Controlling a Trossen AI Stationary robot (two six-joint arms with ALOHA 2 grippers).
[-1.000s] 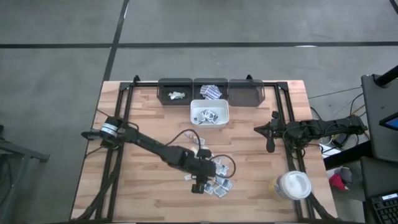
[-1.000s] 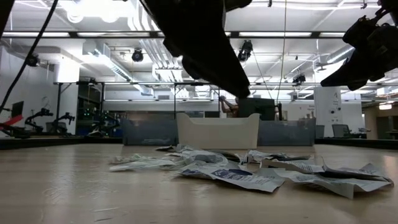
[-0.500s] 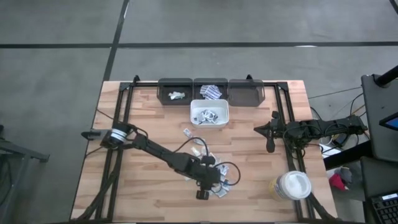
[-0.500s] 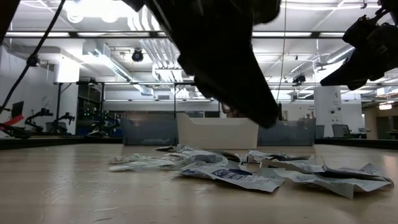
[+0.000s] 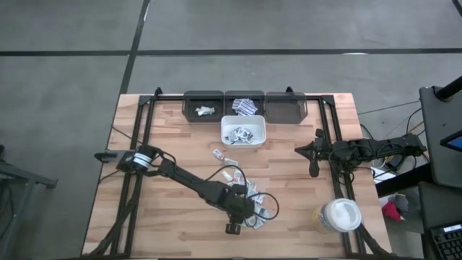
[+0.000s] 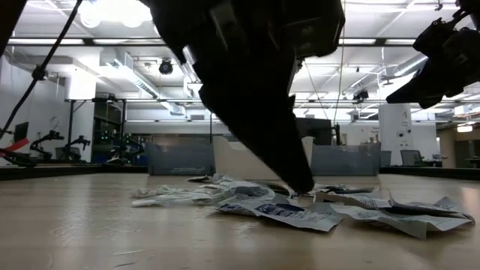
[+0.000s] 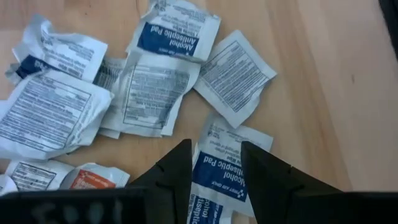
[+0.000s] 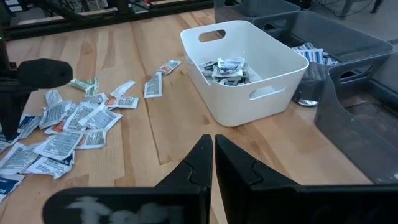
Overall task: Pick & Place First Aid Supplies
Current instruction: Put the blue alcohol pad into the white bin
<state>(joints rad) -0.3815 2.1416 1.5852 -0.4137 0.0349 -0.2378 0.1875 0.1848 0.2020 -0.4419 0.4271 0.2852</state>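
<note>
The first aid supplies lie as a loose pile of small white sachets [image 5: 253,206] [image 7: 149,93] flat on the wooden table, near its front middle. A few more [image 5: 219,154] lie toward the white bin. My left gripper [image 5: 244,215] [image 7: 214,149] is open and slants down over the pile's near side. Its two fingers stand on either side of a blue-printed sachet [image 7: 217,180]. In the low view its fingertip [image 6: 304,189] is down at the level of the sachets. My right gripper [image 5: 297,150] [image 8: 212,142] is shut with nothing in it and waits above the table's right side. My left gripper comes down on the blue-printed sachet [image 7: 214,171] slanting from above, one finger over each side of it. The sachet lies flat on the table. Whether the fingertips touch it or the table, I cannot tell.
A white bin [image 5: 243,132] [image 8: 245,68] with sachets in it stands behind the pile. Three dark bins [image 5: 244,105] line the far edge. A white round lidded tub [image 5: 339,215] stands at the near right. A black cable [image 5: 267,202] loops over the pile.
My left gripper has sunk toward the pile and shifted a little toward the table's near edge, tipping more steeply. Its fingertips have come from well above the sachets down to their level. The sachets have not moved.
</note>
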